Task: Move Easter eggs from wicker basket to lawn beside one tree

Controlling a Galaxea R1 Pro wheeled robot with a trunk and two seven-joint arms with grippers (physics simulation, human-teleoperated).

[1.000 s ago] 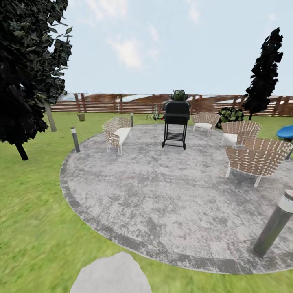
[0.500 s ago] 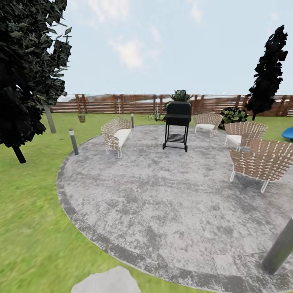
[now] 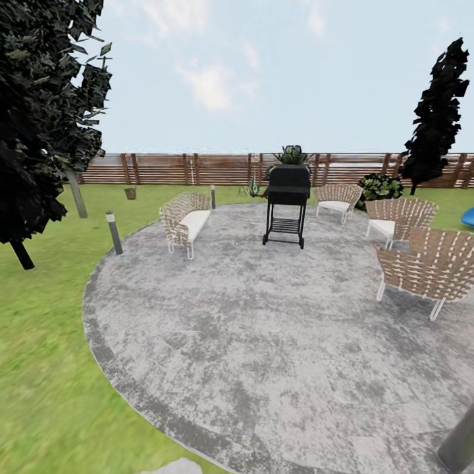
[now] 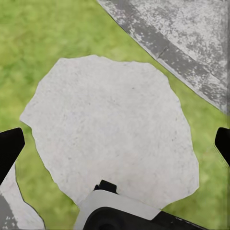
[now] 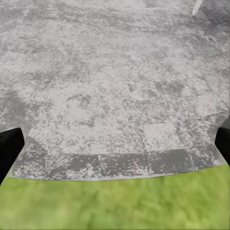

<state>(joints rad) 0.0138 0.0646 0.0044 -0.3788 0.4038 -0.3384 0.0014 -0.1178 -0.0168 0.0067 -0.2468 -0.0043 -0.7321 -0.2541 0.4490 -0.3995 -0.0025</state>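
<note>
Far off on the lawn [image 3: 39,368], a small brown bucket shape that looks like the wicker basket [image 3: 130,193] stands before the fence. Left of it rises the pale bare trunk of a tree [image 3: 76,193]. The Easter eggs are out of view. In the left wrist view my left gripper [image 4: 115,146] is open and empty above a pale stepping stone [image 4: 110,129] set in the grass. My right gripper [image 5: 115,146] is also open and empty, over the edge where the grey paving [image 5: 115,72] meets the grass.
A grey paved circle [image 3: 263,329] lies ahead, with a black grill [image 3: 286,204], woven chairs [image 3: 185,220] [image 3: 428,266] and short bollards [image 3: 113,232] [image 3: 461,441]. A dark tree with a thin black trunk [image 3: 20,253] stands at the left. A brown slatted fence [image 3: 197,169] closes the garden.
The whole head view has shifted, so the camera has moved: the stepping stone has slid off the bottom edge, and the near bollard has slid to the bottom right corner.
</note>
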